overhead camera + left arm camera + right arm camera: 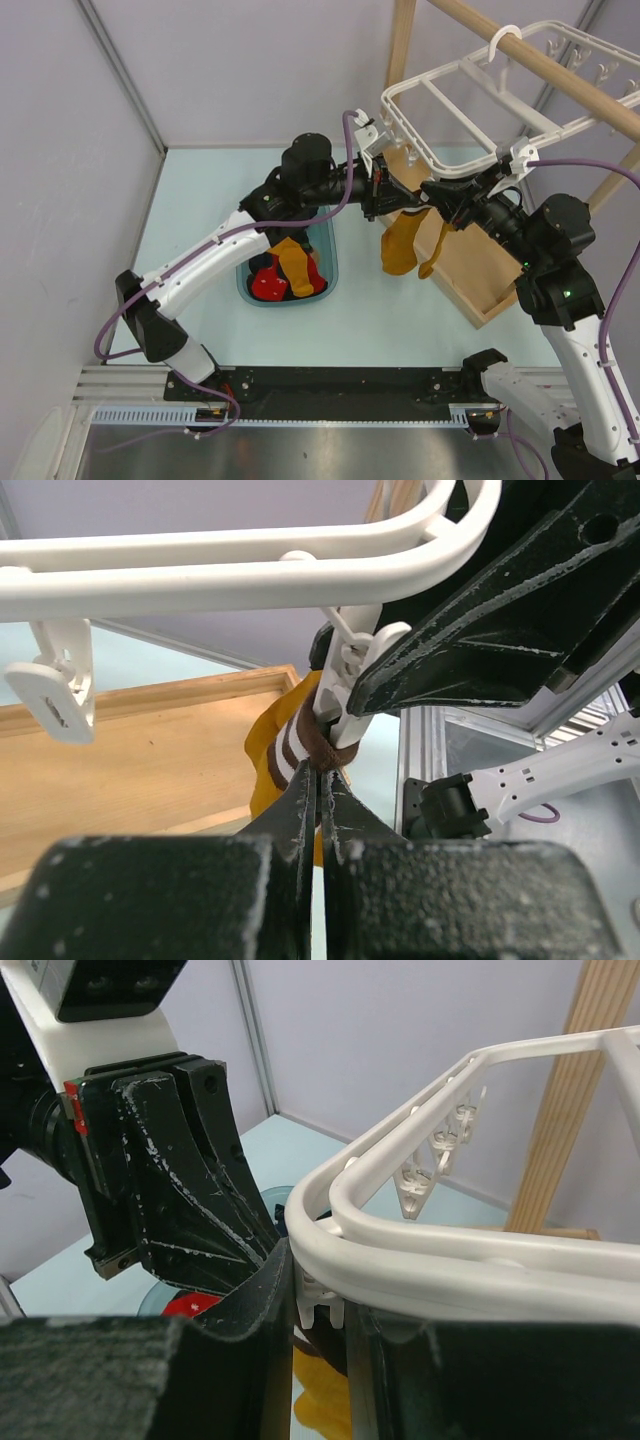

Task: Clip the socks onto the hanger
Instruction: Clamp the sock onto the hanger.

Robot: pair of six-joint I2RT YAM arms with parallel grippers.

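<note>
Socks of mustard-yellow fabric (402, 248) hang right of centre in the overhead view, two limp long shapes just below the near-left corner of the large white plastic rectangular drying hanger (440, 105). Its hook sits over a round wooden rod (560, 70) at the upper right. The left gripper (383, 195) and the right gripper (432, 192) meet at that corner, above the socks. More yellow, red and navy socks lie heaped in a translucent blue basin (334, 262) at centre-left, on a pale aqua tabletop (200, 190). A flat wooden base board (480, 275) lies under the hanger, and plain lilac-grey walls (60, 150) close the space. In the left wrist view the left gripper (320, 780) is clenched on one sock's dark brown cuff striped white (305, 742) at centre. The cuff sits at the lower end of a small white plastic clip (347, 670) dangling from the frame; whether the clip bites it cannot be told. A black finger (480, 630) of the right gripper presses on that clip from the right. In the right wrist view the right gripper (320, 1310) grasps the clip at lower centre, under the hanger's rim, with yellow fabric below.
</note>
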